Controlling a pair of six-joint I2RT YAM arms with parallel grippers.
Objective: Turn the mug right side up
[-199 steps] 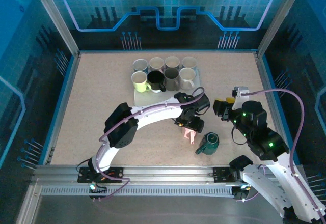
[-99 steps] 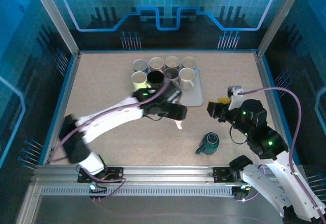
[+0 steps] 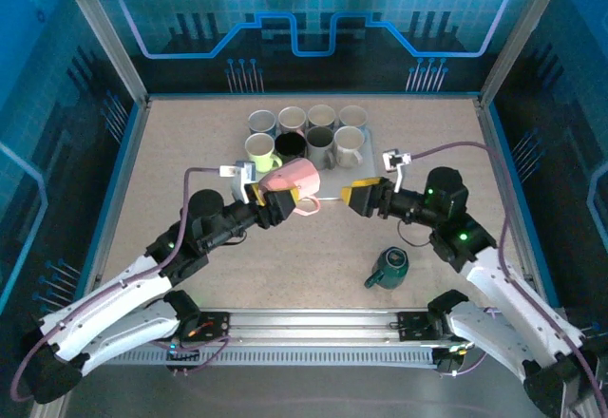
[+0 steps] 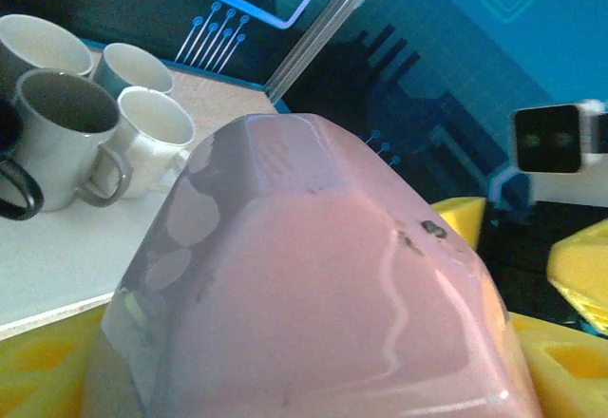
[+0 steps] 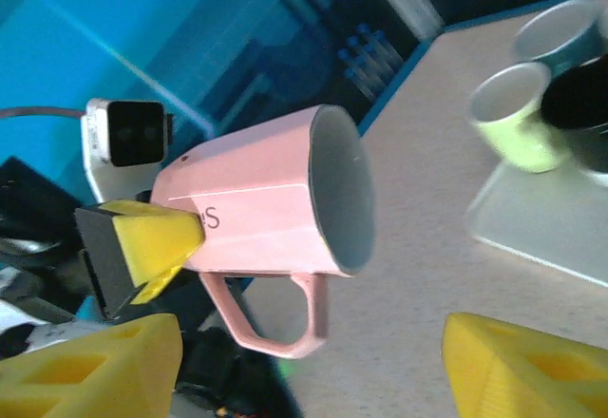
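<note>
A speckled beige table (image 3: 171,199) lies inside a blue-lit enclosure, with aluminium posts at the corners and a circuit-pattern backdrop across the top of the overhead view. Above the centre of that view a pale tray (image 3: 367,182) carries eight mugs in two rows of four, among them a lime one (image 3: 258,152) and a black one (image 3: 290,145). Low and right of centre a dark green mug (image 3: 388,266) sits alone on the table; from above it is hard to say whether it stands or lies tilted.

The pink mug (image 3: 293,182) hangs in the air at mid-frame, just below the tray. It is faceted and pale pink with a greyish inside. In the right wrist view it lies sideways (image 5: 266,199), its mouth turned to the right of the frame and its handle pointing down, with a small "S" mark on its wall.

The left gripper (image 3: 269,197) is clenched on the pink mug's base end, its yellow pads (image 4: 47,370) pressed against the mug's sides. The right gripper (image 3: 361,197) faces the mug's mouth from the right, near but apart from it, and its yellow fingers (image 5: 532,366) are spread wide with nothing held.
</note>
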